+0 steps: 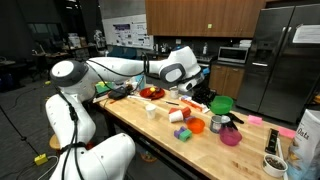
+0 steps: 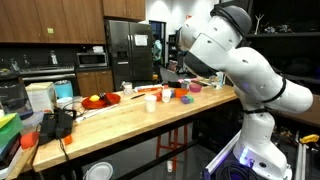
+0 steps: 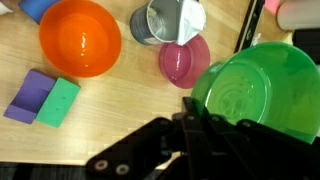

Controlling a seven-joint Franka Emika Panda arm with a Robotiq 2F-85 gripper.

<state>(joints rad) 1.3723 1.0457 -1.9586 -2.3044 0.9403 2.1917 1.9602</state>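
Observation:
In the wrist view my gripper [image 3: 190, 104] is shut, its dark fingers pinched together on the left rim of a green bowl [image 3: 255, 85]. That bowl looks close to the camera and is lifted off the wooden table [image 3: 110, 125]. Below and beyond it lie a pink bowl [image 3: 184, 60], an orange bowl [image 3: 80, 37] and a metal cup [image 3: 168, 20]. In an exterior view the gripper [image 1: 207, 97] hangs over the middle of the table with the green bowl [image 1: 221, 104] at its tip, above the pink bowl and metal cup.
A purple block [image 3: 30, 95] and a teal block [image 3: 60, 102] lie side by side to the left. On the table stand a white cup [image 1: 151, 111], a red plate [image 1: 151, 93], a pink bowl [image 1: 231, 136] and a white bag [image 1: 308, 140] at the end. Refrigerators stand behind.

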